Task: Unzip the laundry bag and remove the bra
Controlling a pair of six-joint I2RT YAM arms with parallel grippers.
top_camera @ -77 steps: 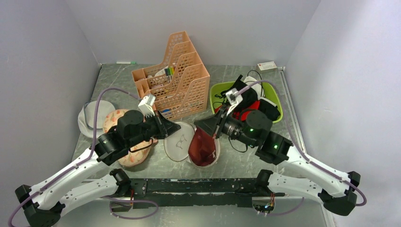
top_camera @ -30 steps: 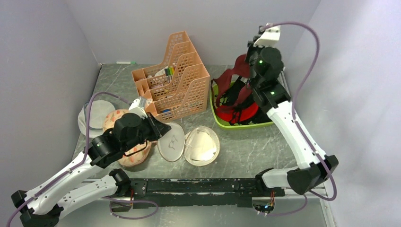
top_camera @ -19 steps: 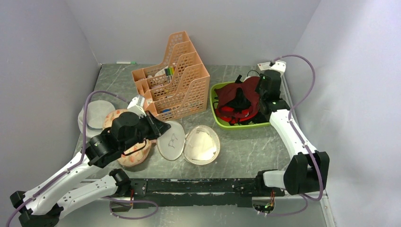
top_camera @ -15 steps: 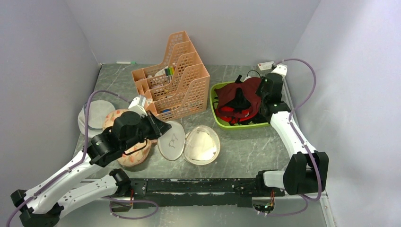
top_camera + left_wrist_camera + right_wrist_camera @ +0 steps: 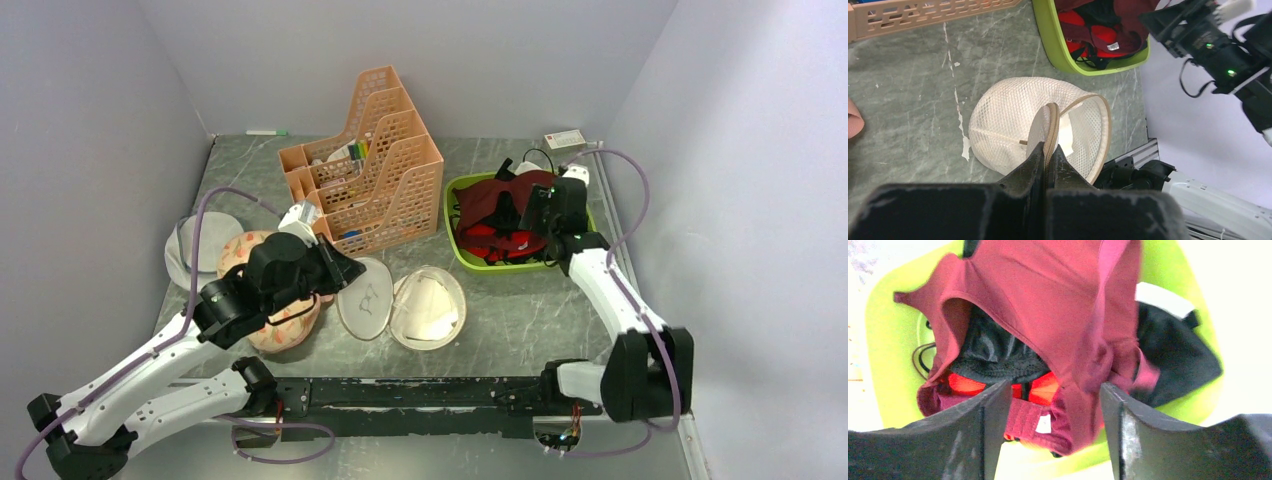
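"Top external view first: where's the bag?"

"I see the small round white mesh laundry bag (image 5: 428, 310) lying unzipped on the grey desk (image 5: 520, 310), near the front edge between my arms. My left pincer (image 5: 1047, 152) is clamped tight on the edge of its beige round face (image 5: 1040, 131), which stands up from the mesh."

"And the bra?"

"The dark maroon fabric bra (image 5: 1048, 305) is out of the bag. It's draped over black garments (image 5: 993, 357) and a bright red garment (image 5: 965, 385) in the lime-green plastic tray (image 5: 883, 340). My right pincer (image 5: 1055, 390) hovers over it, fingers spread, gripping nothing."
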